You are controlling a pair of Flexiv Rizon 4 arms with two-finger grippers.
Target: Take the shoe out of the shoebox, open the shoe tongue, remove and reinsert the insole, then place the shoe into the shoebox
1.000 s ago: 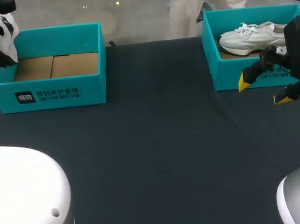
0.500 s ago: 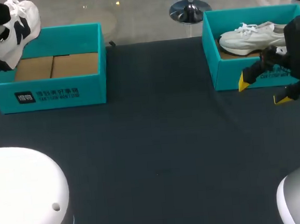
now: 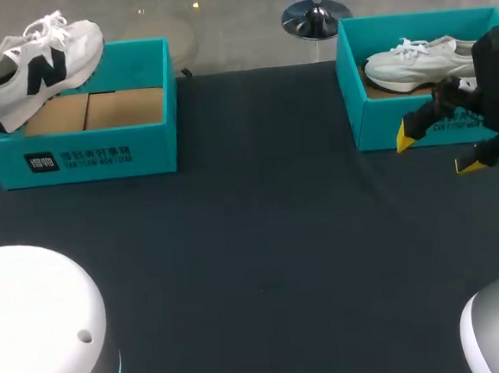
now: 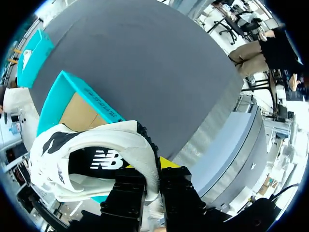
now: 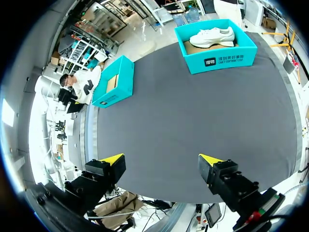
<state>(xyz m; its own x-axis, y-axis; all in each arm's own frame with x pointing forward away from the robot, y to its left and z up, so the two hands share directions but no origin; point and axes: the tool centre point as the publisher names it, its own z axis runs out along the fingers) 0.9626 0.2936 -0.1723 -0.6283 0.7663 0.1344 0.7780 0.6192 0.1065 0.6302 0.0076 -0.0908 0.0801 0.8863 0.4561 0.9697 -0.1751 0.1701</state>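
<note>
Now the left gripper point(image 4: 153, 170) grips the white sneaker point(image 3: 39, 61) above the teal shoebox point(image 3: 83, 156); the right gripper point(image 5: 162, 162) stands wide apart.

**Teal Boxes, White Shoes on Dark Cloth**

A white sneaker with black logo and black lining point(image 3: 41, 60) shows against a teal cardboard shoebox point(image 3: 156, 146), which has dark print and a plain brown floor. A second teal shoebox point(image 3: 373, 129) frames an all-white laced sneaker point(image 3: 412, 60). The charcoal table cloth point(image 3: 255, 255) is unpatterned. The black right gripper point(image 3: 437, 153) is yellow-tipped.
</note>
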